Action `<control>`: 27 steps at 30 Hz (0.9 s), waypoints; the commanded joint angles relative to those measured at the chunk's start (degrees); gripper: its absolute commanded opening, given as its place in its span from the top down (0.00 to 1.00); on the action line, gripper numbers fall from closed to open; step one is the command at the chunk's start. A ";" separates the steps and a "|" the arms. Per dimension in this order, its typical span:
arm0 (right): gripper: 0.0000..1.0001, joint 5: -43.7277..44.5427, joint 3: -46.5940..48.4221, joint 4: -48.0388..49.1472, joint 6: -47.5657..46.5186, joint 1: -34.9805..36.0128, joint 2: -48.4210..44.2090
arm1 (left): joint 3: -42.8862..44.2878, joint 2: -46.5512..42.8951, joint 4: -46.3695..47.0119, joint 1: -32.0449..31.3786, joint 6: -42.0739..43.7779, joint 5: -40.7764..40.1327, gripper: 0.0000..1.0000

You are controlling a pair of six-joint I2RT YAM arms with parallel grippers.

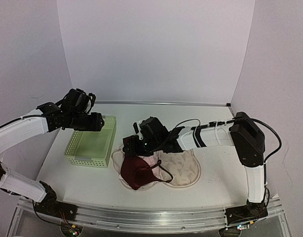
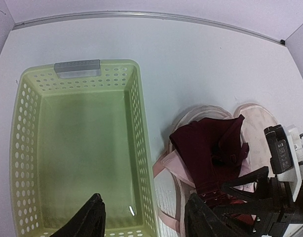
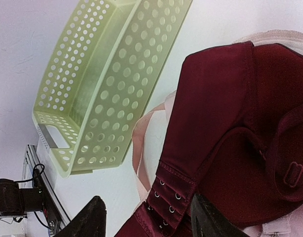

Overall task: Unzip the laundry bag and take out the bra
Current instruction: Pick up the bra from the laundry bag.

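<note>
Reaching in from the right side of the white tabletop (image 1: 215, 173), the right arm (image 1: 210, 136) bends at its elbow and stretches leftward, low over the laundry bag (image 1: 183, 173). The right claw (image 3: 146, 200) is released, its fingers spread just above a dark red bra (image 1: 136, 172). The left arm (image 1: 23, 131) arcs up from its base and levels out over a light-green perforated basket (image 1: 77, 159), with the left claw (image 2: 144, 200) likewise released and hanging above the basket's inside. The basket stands just left of the bag. The bag lies unzipped and spread flat near the tabletop's centre, two lobes side by side, long axis running left to right. The bra rests on the left lobe, a strap (image 1: 166, 176) looping toward the right one; its hook-and-eye band (image 3: 166, 195) lies below the right claw's gap.
</note>
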 commanded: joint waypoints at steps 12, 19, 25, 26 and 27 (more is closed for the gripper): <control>0.40 -3.87 5.43 1.47 1.87 -0.08 6.61 | -0.25 -0.84 0.69 -0.10 1.11 -1.01 0.44; 0.41 -5.81 8.26 1.67 1.23 0.36 7.71 | -0.35 -0.84 0.69 -0.10 1.02 -0.81 0.44; 0.43 -5.64 9.78 1.53 1.49 0.38 9.27 | -0.08 -0.56 0.65 -0.10 0.96 -0.60 0.44; 0.43 -5.78 9.93 1.54 1.82 0.40 9.66 | -0.08 -0.57 0.62 -0.10 0.96 -0.63 0.44; 0.43 -6.08 10.17 1.64 2.09 0.38 10.16 | -0.16 -0.53 0.69 -0.10 1.02 -0.69 0.44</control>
